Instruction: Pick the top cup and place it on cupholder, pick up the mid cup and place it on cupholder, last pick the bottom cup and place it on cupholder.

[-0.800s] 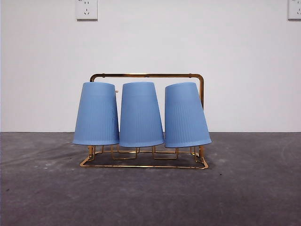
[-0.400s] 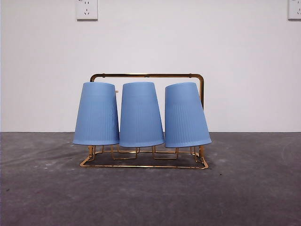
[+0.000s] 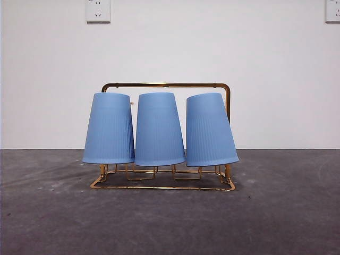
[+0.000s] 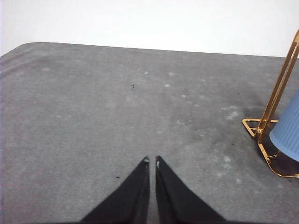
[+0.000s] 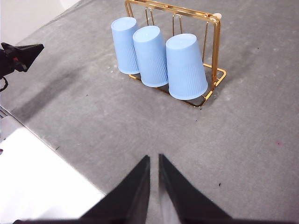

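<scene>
Three blue ribbed cups hang upside down on the gold wire cupholder [image 3: 167, 84] in the middle of the table: one on the left [image 3: 109, 128], one in the middle [image 3: 158, 129], and a slightly tilted one on the right [image 3: 209, 130]. The right wrist view shows the same cupholder [image 5: 216, 51] with its cups [image 5: 150, 56] from above. My right gripper [image 5: 154, 158] is shut and empty, well back from the rack. My left gripper [image 4: 151, 161] is shut and empty over bare table, with the cupholder's end [image 4: 276, 93] and one cup [image 4: 287, 128] off to its side.
The table top is a dark grey mat [image 3: 287, 212] against a white wall with two sockets [image 3: 98, 10]. In the right wrist view the other arm's black tip [image 5: 18, 56] shows at the table's edge, beside a white surface [image 5: 32, 177].
</scene>
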Available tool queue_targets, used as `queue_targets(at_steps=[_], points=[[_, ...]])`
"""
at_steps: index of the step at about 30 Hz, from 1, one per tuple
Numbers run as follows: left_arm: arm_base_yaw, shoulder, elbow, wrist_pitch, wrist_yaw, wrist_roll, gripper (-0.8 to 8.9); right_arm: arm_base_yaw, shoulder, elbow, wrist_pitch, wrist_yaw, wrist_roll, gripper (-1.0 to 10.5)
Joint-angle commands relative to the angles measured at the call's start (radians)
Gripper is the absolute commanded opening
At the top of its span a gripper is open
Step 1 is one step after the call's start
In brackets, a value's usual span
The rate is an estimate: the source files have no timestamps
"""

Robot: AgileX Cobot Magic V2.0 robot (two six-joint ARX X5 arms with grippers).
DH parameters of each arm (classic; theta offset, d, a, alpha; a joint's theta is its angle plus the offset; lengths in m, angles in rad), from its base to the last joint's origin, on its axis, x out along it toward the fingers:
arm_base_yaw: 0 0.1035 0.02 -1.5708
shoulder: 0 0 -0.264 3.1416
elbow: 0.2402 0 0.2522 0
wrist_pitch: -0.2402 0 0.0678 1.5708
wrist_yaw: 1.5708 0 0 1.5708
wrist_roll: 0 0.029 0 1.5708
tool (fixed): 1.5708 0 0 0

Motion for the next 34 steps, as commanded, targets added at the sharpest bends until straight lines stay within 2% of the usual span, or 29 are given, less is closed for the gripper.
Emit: queue_targets(at_steps=[1,4,6,10,12,17,22,27,31,34], points=[[0.002,-0.002,-0.02,-0.007,-0.002,-0.006,0.2,-0.021,-0.009,0.006,0.012,0.008,0.006,0.3],[0.002,-0.002,-0.02,-0.008,-0.002,-0.006,0.2,-0.129,-0.011,-0.013,0.018,0.0,0.003,0.3],[0.002,-0.002,-0.02,-0.007,-0.002,-0.006,0.2,-0.225,-0.025,-0.048,0.035,0.024,-0.001,0.3],[0.002,-0.002,-0.02,-0.008,-0.001,-0.006,0.2,-0.44,-0.09,-0.221,0.236,0.098,-0.04,0.3],[0.002,-0.002,-0.02,-0.008,-0.001,-0.006,0.2,-0.525,-0.13,-0.319,0.368,0.062,-0.058,0.2],[0.002,-0.002,-0.02,-0.008,-0.001,-0.006,0.2,-0.705,-0.255,-0.579,0.657,-0.08,-0.207,0.2],[0.002,-0.002,-0.02,-0.008,-0.001,-0.006,0.2,-0.797,-0.302,-0.758,0.783,-0.093,-0.274,0.2],[0.002,-0.002,-0.02,-0.008,-0.001,-0.006,0.2,-0.819,-0.302,-0.879,0.916,-0.088,-0.334,0.2],[0.002,-0.002,-0.02,-0.008,-0.001,-0.006,0.2,-0.823,-0.302,-0.958,1.024,-0.089,-0.34,0.2],[0.002,-0.002,-0.02,-0.008,-0.001,-0.006,0.2,-0.823,-0.303,-0.983,1.019,-0.086,-0.34,0.2]])
